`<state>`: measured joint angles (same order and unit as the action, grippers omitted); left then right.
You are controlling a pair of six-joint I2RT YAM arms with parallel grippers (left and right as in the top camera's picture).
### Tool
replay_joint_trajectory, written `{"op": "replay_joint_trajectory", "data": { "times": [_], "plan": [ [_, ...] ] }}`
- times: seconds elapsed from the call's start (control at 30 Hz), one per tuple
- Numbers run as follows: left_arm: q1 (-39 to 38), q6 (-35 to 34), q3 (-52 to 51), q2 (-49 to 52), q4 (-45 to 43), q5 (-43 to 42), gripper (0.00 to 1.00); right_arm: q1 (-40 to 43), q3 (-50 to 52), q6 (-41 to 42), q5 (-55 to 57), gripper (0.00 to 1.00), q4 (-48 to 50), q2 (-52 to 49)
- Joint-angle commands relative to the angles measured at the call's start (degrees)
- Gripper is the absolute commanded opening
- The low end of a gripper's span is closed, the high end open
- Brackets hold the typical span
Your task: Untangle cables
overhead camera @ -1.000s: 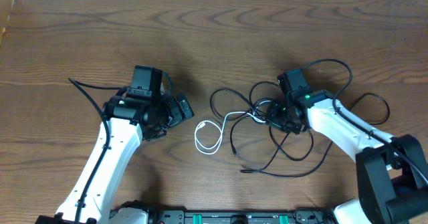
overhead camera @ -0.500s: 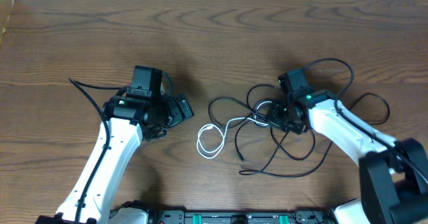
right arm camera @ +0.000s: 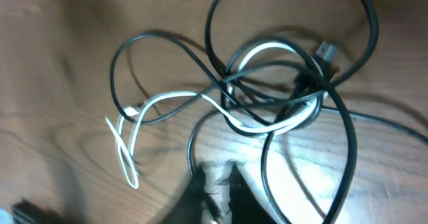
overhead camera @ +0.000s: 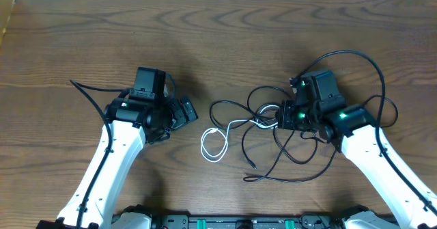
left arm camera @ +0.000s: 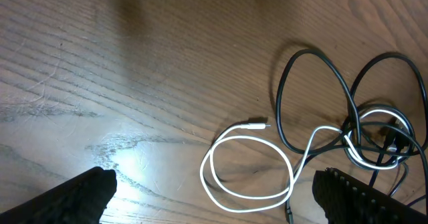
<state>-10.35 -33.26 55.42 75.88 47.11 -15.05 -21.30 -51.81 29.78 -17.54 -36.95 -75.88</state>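
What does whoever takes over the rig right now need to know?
Left gripper: jaws open, empty, hanging above the table to the left of the cables.
Right gripper: jaws shut, raised above the cables. The blur hides whether a strand is pinched.
White cable: one plug and a loop lie free on the left, and the rest is threaded through the black coils.
Black cable: several overlapping loops below the right gripper.
Done: nothing separated.
Left: pull the white cable out of the black loops and lay the two apart.
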Motion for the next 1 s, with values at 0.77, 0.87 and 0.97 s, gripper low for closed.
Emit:
{"op": "replay_joint_trajectory", "data": {
  "times": [0.77, 0.87, 0.97],
  "plan": [
    [-0.09, -0.26, 0.31, 0.33, 0.11, 0.79, 0.99, -0.13, 2.16, 24.61, 4.7, 0.29, 6.88, -19.1],
    [-0.09, -0.26, 0.31, 0.33, 0.11, 0.79, 0.99, -0.13, 2.16, 26.16, 5.66, 0.33, 7.96, -19.63],
    [-0.09, -0.26, 0.31, 0.33, 0.11, 0.79, 0.99, -0.11, 2.16, 28.06, 6.73, 0.33, 7.98, -19.65]
  ]
}}
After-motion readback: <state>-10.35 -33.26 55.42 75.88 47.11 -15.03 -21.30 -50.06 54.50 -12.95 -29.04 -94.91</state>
